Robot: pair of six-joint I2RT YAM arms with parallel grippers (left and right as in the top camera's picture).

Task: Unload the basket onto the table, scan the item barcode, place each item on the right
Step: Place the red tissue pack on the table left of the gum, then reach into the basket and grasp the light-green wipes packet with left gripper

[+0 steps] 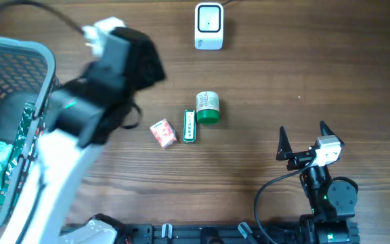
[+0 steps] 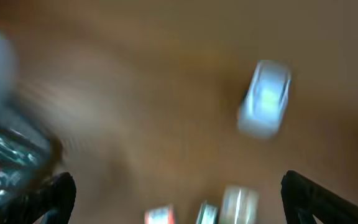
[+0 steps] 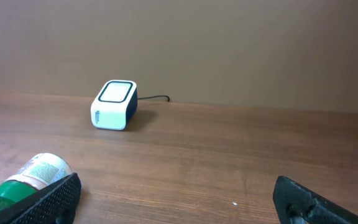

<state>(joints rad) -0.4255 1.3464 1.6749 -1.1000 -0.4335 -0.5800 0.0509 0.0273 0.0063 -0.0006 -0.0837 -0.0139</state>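
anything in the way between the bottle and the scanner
Nothing visible: bare table lies between the bottle and the scanner. The green box and red packet lie beside the bottle, off that path.

I read left arm (image 1: pixel 66 156) raised high, blurred | left gripper (image 2: pixel 179 198) fingers (image 2: pixel 42 199) spread wide, nothing between the jaws | right arm (image 1: pixel 330 196) folded low, wrist level | right gripper (image 1: pixel 302 135) jaws wide apart, gap between them empty
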